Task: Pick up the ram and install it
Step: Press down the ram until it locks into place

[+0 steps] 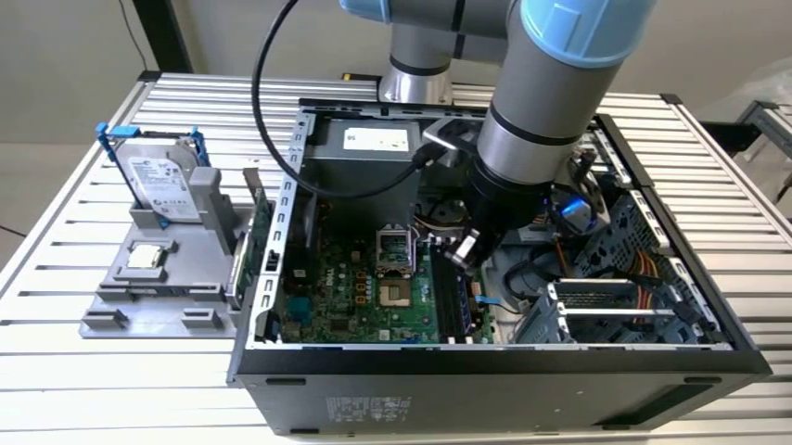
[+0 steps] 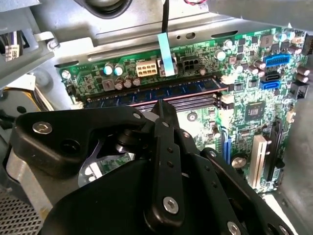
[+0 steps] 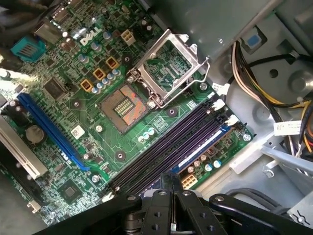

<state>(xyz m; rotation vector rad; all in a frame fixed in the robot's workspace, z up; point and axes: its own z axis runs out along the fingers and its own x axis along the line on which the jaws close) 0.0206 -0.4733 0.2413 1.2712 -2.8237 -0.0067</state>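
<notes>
The exterior view looks down from above and in front of the open computer case (image 1: 495,362), far enough back to take in the slatted desk (image 1: 74,371), the arm and the whole case interior. Both wrist views ride close above the motherboard (image 3: 88,122), looking past the black pincer (image 3: 171,215) body. They share the memory slots (image 3: 171,147), seen from opposite sides; the second wrist view meets them (image 2: 161,95) nearly level.
</notes>
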